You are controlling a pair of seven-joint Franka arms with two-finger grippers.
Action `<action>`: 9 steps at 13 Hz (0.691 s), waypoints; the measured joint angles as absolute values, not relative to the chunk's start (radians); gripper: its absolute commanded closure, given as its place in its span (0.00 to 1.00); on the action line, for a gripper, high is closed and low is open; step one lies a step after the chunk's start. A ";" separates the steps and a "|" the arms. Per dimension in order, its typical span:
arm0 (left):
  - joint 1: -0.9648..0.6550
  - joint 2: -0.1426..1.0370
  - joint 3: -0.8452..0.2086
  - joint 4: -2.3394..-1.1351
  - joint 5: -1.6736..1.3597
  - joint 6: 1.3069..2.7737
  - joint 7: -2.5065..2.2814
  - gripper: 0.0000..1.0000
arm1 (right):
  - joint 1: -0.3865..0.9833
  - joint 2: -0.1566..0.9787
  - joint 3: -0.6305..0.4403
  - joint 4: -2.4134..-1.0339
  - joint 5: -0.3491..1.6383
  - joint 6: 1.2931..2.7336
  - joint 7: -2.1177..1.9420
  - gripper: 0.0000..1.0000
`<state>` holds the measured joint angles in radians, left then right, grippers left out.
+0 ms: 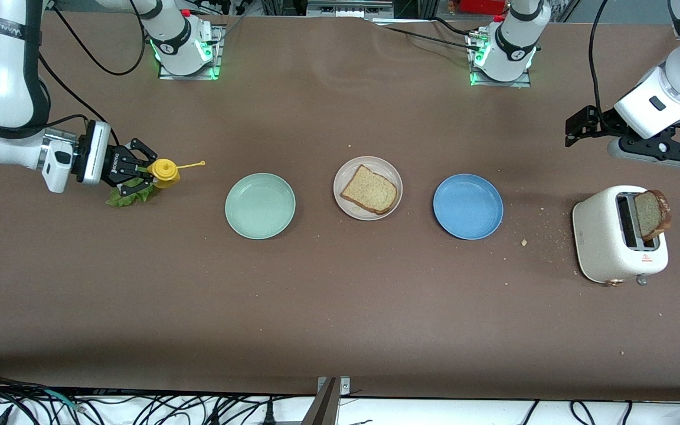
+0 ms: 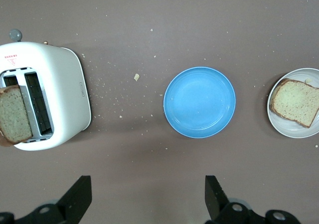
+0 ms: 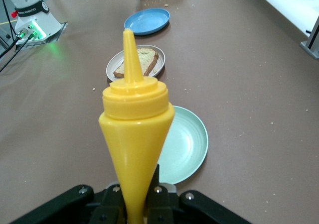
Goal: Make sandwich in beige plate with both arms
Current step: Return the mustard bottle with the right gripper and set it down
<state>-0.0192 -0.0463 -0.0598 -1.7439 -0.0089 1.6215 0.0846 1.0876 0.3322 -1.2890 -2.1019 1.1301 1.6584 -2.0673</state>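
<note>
Clamping a yellow plastic squeeze bottle [image 1: 165, 172] with a pointed nozzle, the right gripper [image 1: 139, 167] hangs at the left edge of the frame, directly over a ruffled green lettuce leaf [image 1: 129, 195] on the brown table [image 1: 340, 307]. At centre frame sits the round cream-beige plate [image 1: 368, 188], carrying one square brown bread slice [image 1: 369, 189] — flanked by a mint green plate [image 1: 260, 205] toward the right arm's end and a blue plate [image 1: 468, 206] toward the left arm's end. At upper right, the left gripper [image 2: 147, 199] waits with fingers spread wide and empty, above the table by a white two-slot toaster [image 1: 618, 235] — a second bread slice [image 1: 651, 213] standing in its slot.
</note>
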 measured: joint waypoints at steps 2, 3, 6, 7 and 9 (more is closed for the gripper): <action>-0.019 -0.046 -0.060 -1.744 -0.009 1.621 0.085 0.00 | 0.961 0.336 -1.180 -2.106 1.155 1.608 -2.116 1.00; -0.019 -0.045 -0.059 -1.743 -0.009 1.621 0.085 0.00 | 0.861 0.342 -1.093 -2.108 1.160 1.594 -2.158 1.00; -0.019 -0.044 -0.059 -1.742 -0.009 1.621 0.085 0.00 | 0.598 0.370 -0.895 -2.124 1.165 1.533 -2.304 1.00; -0.019 -0.044 -0.059 -1.742 -0.009 1.621 0.085 0.00 | 0.521 0.376 -0.834 -2.139 1.165 1.520 -2.354 1.00; -0.019 -0.044 -0.059 -1.741 -0.009 1.621 0.085 0.00 | 0.348 0.392 -0.686 -2.183 1.166 1.502 -2.461 1.00</action>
